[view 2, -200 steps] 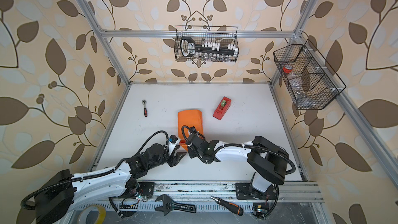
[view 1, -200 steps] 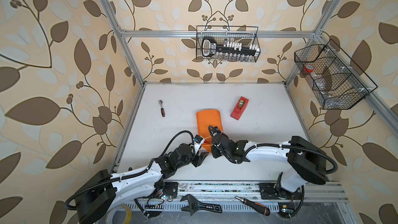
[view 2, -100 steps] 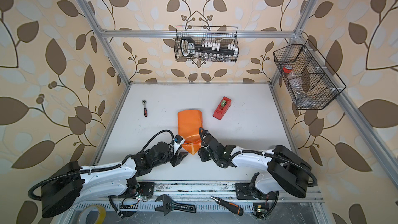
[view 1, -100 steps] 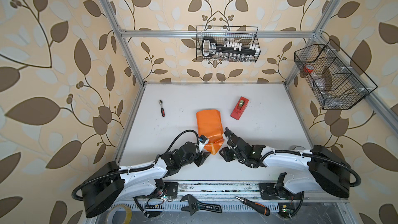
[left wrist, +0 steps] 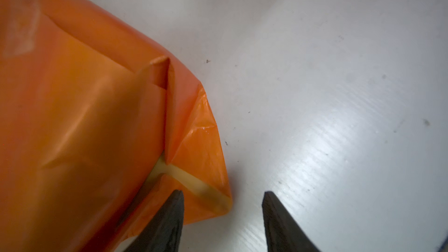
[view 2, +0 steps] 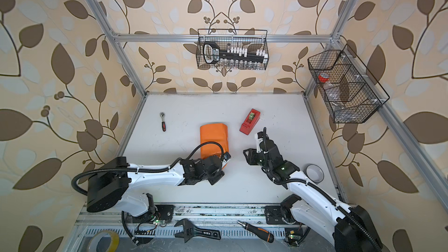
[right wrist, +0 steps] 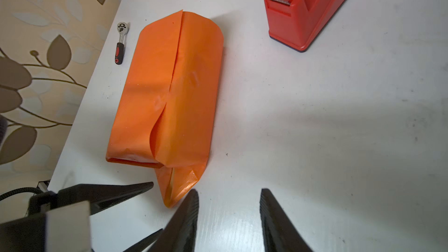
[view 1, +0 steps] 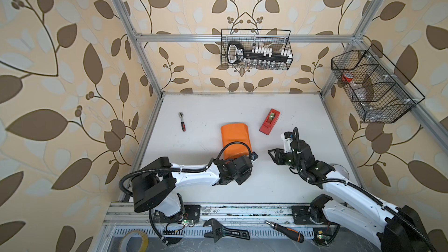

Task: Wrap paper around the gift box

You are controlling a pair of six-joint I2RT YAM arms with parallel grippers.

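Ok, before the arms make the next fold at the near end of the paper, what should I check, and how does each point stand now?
1. The box is covered: ok, the paper hides it fully.
2. The top seam lies flat: not ok, its near part bulges open.
3. The near flap is folded up: not ok, it lies loose on the table and its yellow inside shows.
4. The left fingers are open: ok. Whether they touch the flap: cannot tell.
5. The right fingers are open, empty and off the paper: ok.
6. The tape dispenser stands clear of the paper: ok.
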